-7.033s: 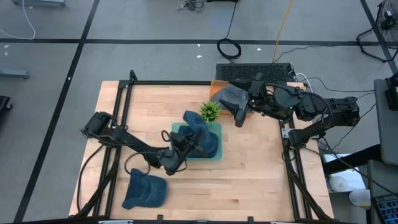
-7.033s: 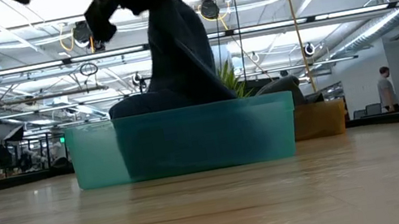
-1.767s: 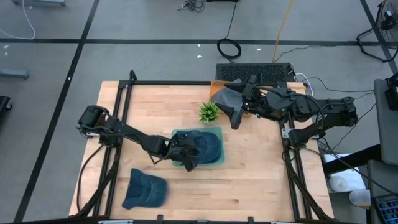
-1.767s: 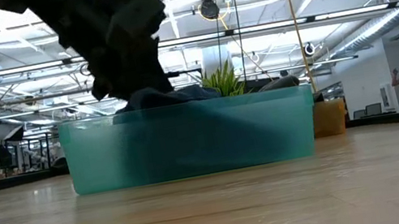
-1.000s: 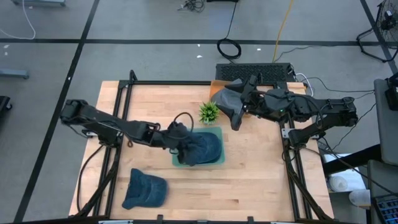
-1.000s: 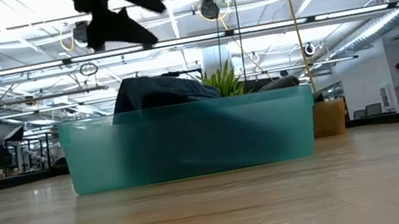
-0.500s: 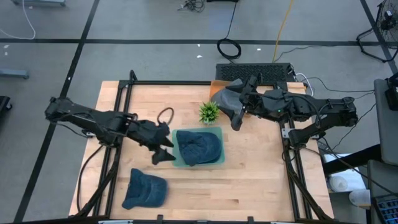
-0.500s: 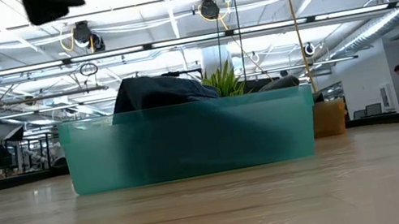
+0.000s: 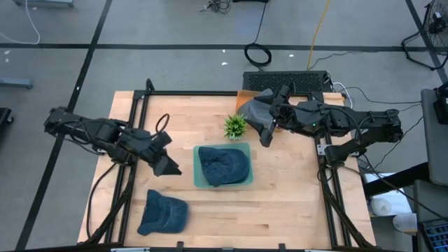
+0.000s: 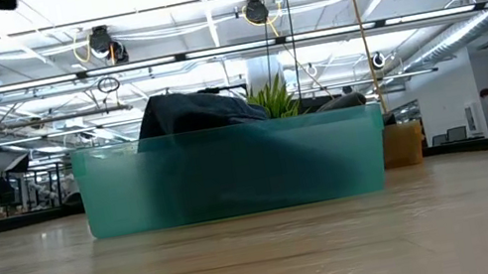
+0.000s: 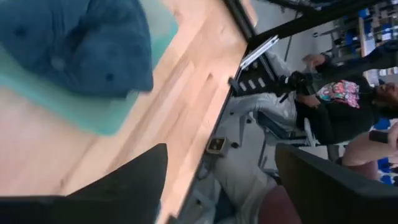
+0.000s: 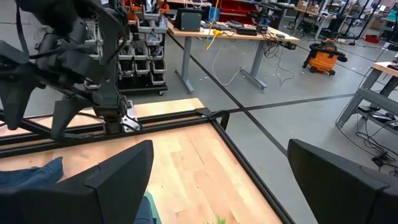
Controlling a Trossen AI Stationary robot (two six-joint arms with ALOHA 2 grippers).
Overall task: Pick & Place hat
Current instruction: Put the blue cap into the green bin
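One hat binned — one left.
Hat [image 9: 222, 165] fills the bin [image 9: 197, 179]; left gripper [image 9: 168, 165] spread, empty; second hat [image 9: 163, 213] waits, seemingly untouched, at seven o'clock.

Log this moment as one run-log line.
left gripper: open, beside teal bin | hat: in bin | second hat: on table | right gripper: open, by plant

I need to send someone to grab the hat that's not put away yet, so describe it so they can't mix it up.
On the wooden table, find the green bin in the middle. The loose hat lies flat on bare wood at the near left corner; the other hat sits inside the bin.
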